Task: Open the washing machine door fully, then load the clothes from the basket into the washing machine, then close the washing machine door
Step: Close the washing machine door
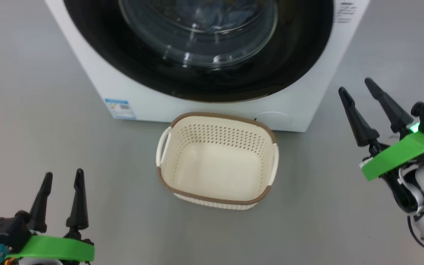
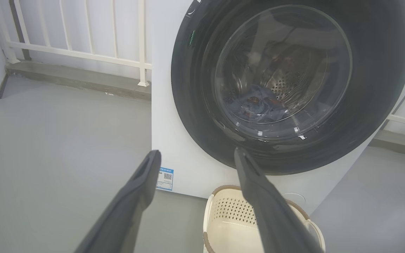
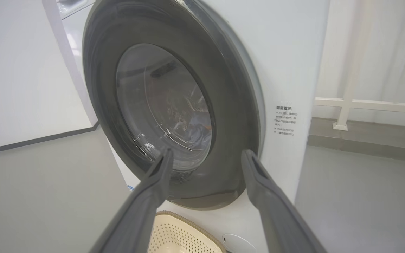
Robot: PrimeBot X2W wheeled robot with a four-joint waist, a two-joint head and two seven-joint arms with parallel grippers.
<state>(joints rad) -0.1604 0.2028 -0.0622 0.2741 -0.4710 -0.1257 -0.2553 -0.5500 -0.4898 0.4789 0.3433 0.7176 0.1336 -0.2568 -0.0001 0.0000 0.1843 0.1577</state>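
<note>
Head view: the washing machine (image 1: 145, 106) stands on the floor (image 1: 31, 129), its door (image 1: 300, 44) shut and clothes (image 1: 219, 14) behind the glass. The empty basket (image 1: 215, 140) sits just in front of it. The left gripper (image 1: 64, 172) and right gripper (image 1: 354, 84) have their fingers spread, holding nothing.

Left wrist view: the clothes (image 2: 258, 105) lie low in the drum.

Right wrist view: the door (image 3: 234, 123) sits flush, with the basket (image 3: 174, 232) below it.
</note>
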